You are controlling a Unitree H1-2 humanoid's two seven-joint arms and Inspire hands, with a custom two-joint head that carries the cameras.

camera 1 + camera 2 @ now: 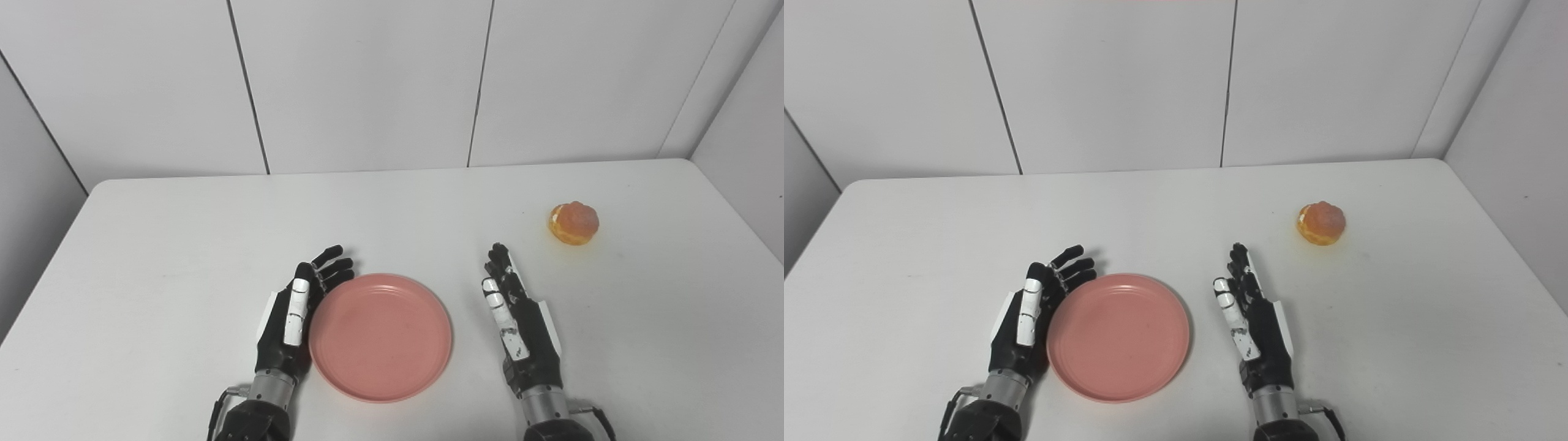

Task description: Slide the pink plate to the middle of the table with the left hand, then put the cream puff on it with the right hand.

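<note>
The round pink plastic plate [380, 337] is seen near the front-centre of the white table [184, 245], flanked by the spread, empty left hand [294, 318] touching its left rim, while the glazed orange cream puff [573, 223] is located ahead-right of the empty, straight-fingered right hand [517, 318].

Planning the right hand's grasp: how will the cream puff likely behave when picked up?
The cream puff looks rounded, so a nudge could probably roll it. Its split, filled side suggests it may squash under firm fingers. The open right hand should probably close gently.

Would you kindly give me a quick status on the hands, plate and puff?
Left hand open, against the plate rim. Right hand open, holding nothing. Cream puff far right on table, untouched. Path clear.
</note>
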